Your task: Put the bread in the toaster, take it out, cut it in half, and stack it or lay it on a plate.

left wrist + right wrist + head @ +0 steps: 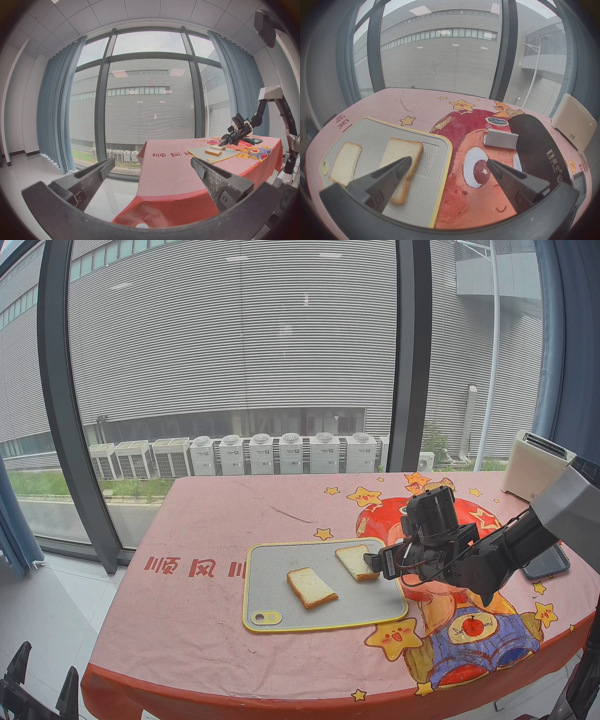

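Pink cartoon tablecloth (187, 627) before tall window. Grey cutting board (275, 562) mid-table, carrying left bread half (311, 587) and right bread half (356, 562), flat, apart. Right gripper (448, 161) spread wide, empty, low beside right bread half. Toaster (534, 466) at far right corner; black knife (537, 150) and white block (500, 139) between toaster and board. Left gripper (153, 164) spread, empty, off table's left.

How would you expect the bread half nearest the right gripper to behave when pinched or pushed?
The bread half nearest the right gripper looks thin and porous, so it is probably light and may dent or tear under a firm pinch. Lying flat on the smooth cutting board, it would likely slide rather than tip when pushed.
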{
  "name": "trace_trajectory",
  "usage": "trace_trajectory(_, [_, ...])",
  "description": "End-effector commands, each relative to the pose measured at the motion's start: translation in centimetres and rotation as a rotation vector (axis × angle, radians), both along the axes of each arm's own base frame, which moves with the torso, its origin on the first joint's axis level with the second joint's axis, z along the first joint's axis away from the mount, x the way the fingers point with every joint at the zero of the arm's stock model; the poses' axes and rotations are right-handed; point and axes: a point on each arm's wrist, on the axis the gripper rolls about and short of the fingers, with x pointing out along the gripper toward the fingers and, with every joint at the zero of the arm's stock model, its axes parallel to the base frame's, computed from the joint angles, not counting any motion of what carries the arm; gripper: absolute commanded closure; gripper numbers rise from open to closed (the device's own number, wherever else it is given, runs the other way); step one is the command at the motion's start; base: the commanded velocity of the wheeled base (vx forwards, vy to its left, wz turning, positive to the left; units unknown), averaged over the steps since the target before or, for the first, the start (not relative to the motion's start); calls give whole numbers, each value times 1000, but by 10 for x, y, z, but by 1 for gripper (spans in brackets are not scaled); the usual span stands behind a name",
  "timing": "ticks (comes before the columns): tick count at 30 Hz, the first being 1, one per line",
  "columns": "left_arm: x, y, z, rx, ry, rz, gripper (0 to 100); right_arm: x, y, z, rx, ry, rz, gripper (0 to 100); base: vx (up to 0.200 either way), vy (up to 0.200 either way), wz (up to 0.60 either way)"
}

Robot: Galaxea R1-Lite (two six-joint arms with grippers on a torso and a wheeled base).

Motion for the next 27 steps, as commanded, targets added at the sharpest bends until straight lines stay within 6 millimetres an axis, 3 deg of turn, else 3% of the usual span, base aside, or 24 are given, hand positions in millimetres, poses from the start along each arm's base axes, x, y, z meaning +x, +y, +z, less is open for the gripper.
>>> trace_trajectory(1, [0, 0, -5, 0, 1, 0, 0, -2, 2, -3, -8, 10, 9, 0, 0, 0, 0])
trace_trajectory(9, [0, 0, -5, 0, 1, 0, 0, -2, 3, -4, -12, 12, 11, 0, 0, 0, 0])
trace_trajectory(10, [0, 0, -5, 0, 1, 0, 0, -2, 3, -4, -12, 12, 13, 100, 0, 0, 0])
trace_trajectory(27, [0, 0, -5, 0, 1, 0, 0, -8, 6, 2, -5, 1, 22, 100, 0, 0, 0])
